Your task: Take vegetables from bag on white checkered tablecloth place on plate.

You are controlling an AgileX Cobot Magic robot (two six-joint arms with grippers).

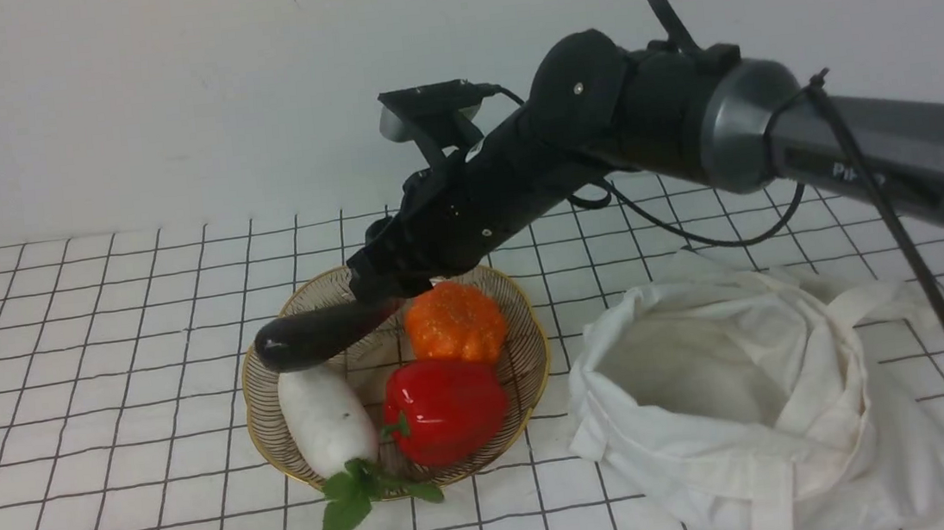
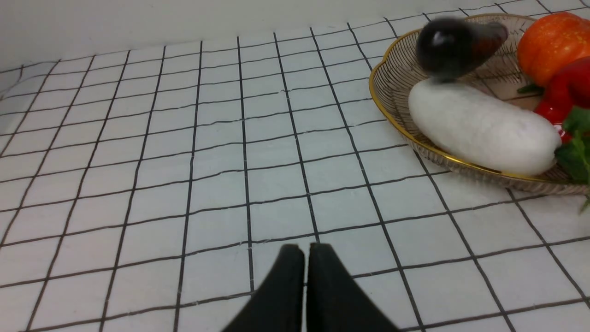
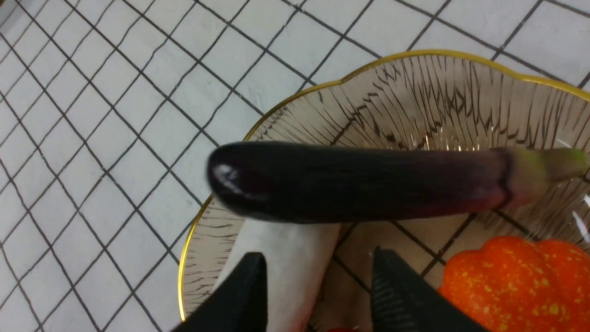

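The purple-black eggplant (image 1: 314,336) lies over the left part of the plate (image 1: 543,353), its round end past the rim and above the white radish (image 1: 326,417). It looks blurred in the right wrist view (image 3: 359,182). My right gripper (image 3: 318,253) hangs just above it, open, with nothing between the fingers (image 3: 249,295). The white cloth bag (image 1: 734,378) slumps open to the right of the plate on the white checkered tablecloth (image 1: 98,336); nothing shows inside it. My left gripper (image 2: 305,258) is shut and empty, low over the cloth, left of the plate (image 2: 382,99).
On the plate also sit a red bell pepper (image 1: 442,406) and an orange pumpkin (image 1: 456,320). The radish's green leaves (image 1: 355,493) hang over the front rim. My right arm (image 1: 684,123) reaches across above the bag. A pale wall stands behind the table.
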